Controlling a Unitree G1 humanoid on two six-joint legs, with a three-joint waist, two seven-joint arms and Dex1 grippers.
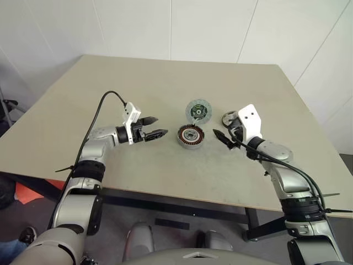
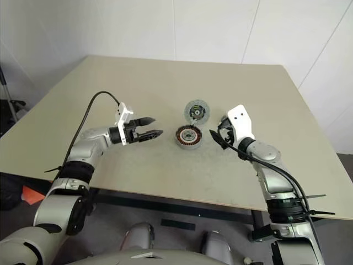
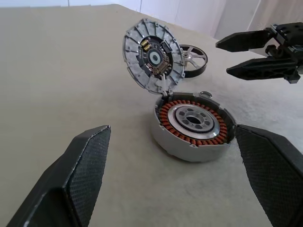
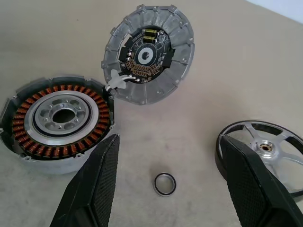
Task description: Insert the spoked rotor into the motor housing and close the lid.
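I saw the spoked rotor [image 4: 263,147] lying flat on the table [image 1: 165,77], axis upright, just beside my open right gripper [image 1: 222,138]. The motor housing [image 1: 190,136] sat between it and the open left gripper [image 1: 160,125], with the lid [image 1: 198,110] propped tilted at its rim.

A beige table [image 1: 165,83] with a matte, faintly speckled top stands against white panelled walls [image 1: 209,27], which rise behind its far edge and right edge. A small dark metal ring [image 4: 164,184] lies flat on the tabletop, about mid-table and a little toward the right edge. Below the near edge runs a dark frame bar [image 1: 182,201]. An orange-red object [image 1: 33,193] lies on the floor under the near left corner.
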